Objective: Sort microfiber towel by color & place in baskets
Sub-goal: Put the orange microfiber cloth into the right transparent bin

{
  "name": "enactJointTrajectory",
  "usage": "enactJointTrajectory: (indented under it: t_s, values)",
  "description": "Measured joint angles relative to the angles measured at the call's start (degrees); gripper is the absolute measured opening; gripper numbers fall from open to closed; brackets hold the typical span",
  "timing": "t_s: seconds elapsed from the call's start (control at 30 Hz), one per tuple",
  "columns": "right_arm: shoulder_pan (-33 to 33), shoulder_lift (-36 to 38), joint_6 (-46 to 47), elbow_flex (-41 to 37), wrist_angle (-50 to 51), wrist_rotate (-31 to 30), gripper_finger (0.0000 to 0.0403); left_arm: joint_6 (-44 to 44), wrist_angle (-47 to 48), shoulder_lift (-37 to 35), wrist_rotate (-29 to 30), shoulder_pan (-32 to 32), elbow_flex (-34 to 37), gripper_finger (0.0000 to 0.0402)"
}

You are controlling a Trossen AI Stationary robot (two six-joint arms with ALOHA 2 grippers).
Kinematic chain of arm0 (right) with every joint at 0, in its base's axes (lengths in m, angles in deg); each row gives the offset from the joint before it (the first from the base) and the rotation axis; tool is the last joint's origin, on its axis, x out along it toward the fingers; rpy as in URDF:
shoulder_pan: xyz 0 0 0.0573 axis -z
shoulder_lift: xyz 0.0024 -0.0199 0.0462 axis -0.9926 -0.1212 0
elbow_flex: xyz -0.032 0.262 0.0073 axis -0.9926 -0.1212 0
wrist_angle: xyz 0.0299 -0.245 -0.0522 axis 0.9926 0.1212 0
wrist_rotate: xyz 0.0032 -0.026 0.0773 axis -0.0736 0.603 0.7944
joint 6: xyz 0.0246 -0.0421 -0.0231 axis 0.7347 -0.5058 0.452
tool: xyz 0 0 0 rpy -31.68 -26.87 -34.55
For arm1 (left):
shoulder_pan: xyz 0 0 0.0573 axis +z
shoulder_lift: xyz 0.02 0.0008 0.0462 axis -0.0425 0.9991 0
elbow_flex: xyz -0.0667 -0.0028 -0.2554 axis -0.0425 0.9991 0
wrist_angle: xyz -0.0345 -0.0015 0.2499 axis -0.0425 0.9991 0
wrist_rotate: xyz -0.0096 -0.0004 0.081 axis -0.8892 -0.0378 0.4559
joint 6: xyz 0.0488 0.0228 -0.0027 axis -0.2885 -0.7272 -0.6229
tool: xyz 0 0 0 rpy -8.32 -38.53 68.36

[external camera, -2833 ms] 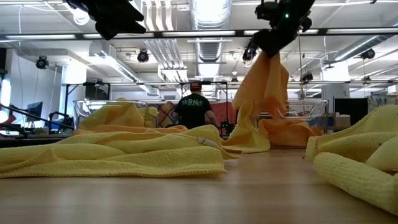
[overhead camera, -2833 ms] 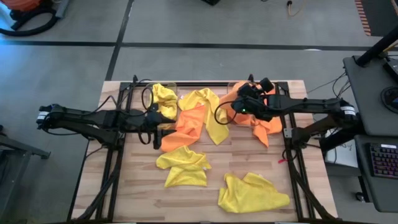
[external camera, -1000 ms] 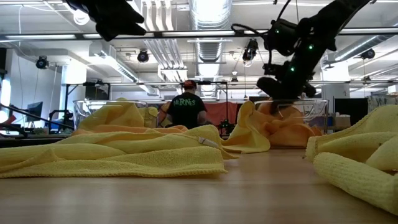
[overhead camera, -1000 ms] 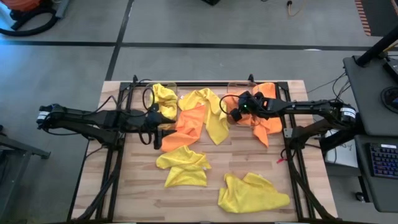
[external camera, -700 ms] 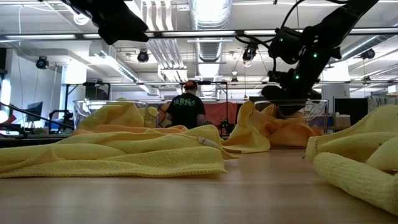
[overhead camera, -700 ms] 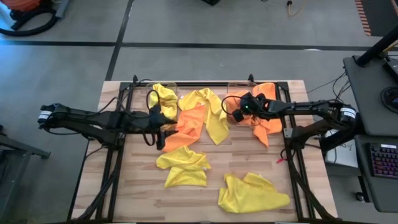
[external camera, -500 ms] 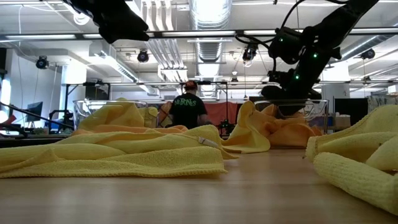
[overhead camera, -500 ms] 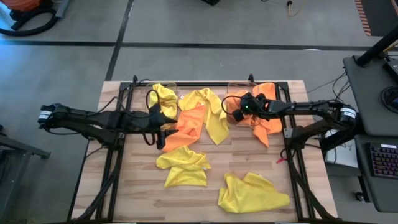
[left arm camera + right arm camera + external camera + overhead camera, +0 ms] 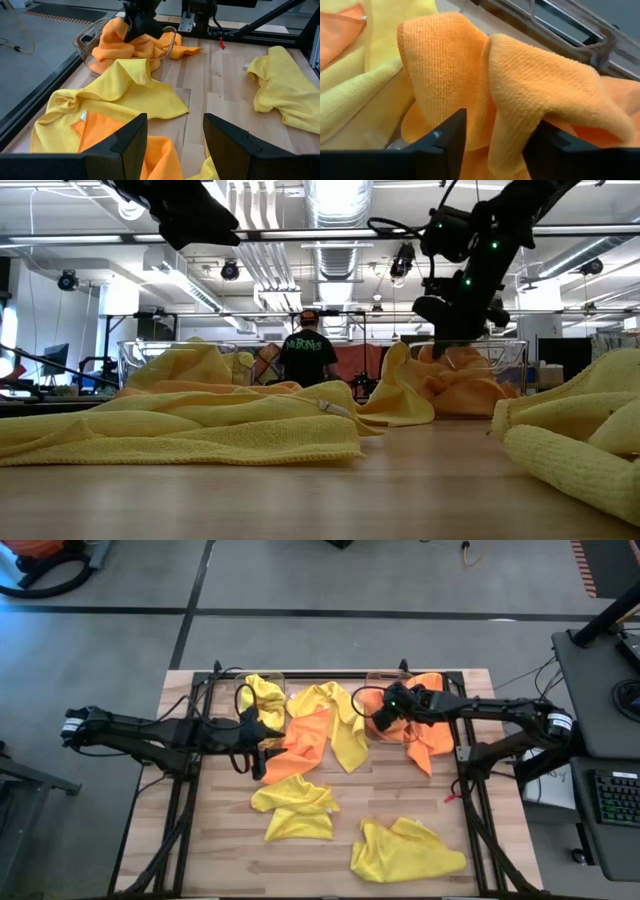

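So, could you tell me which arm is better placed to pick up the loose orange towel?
Left: the left gripper hangs open right beside the orange towel, while the right gripper is over its basket.

The only lettering is a pale print across the back of a dark shirt (image 9: 305, 352) worn by a person standing beyond the counter; it is too small and blurred to read.

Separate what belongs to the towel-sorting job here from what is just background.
Job items:
yellow towels
orange towels
left basket
right basket
right gripper, open over the right basket
left gripper, open

Background:
wooden table
person beyond the table
keyboard
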Motion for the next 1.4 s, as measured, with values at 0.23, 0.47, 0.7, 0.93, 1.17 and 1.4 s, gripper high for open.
enactJointTrajectory:
  t_s: [0.23, 0.47, 0.7, 0.93, 1.17, 1.4]
  values:
    - [0.0, 0.0, 0.6, 7.7, 8.2, 0.0, 0.0214, 0.0, 0.0, 0.0, 0.0, 0.0, 0.0, 0.0177]
    - [-0.2, -0.3, -1.1, 11.5, 7.1, 2.5, 0.0217, 0.0, 0.0, 0.0, 0.0, 0.0, 0.0, 0.0177]
    - [-0.2, -2.8, 0.5, 12.5, 12.2, 2.9, 0.0217, 0.0, 0.0, 0.0, 0.0, 0.0, 0.0, 0.0177]
    - [-0.2, -7.5, -0.5, 11.6, 12.4, 11.7, 0.0217, -0.4, -0.3, 0.0, 0.0, 0.0, 0.0, 0.0177]
    - [-0.1, -8.7, 3.1, 13.9, 14.1, 5.4, 0.0217, -0.4, -0.3, 0.0, 0.0, 0.0, 0.0, 0.0177]
    - [-0.6, -8.1, 4.4, 21.3, 24.9, 5.6, 0.0217, -0.4, -0.2, 0.0, 0.0, 0.0, 0.0, 0.0177]
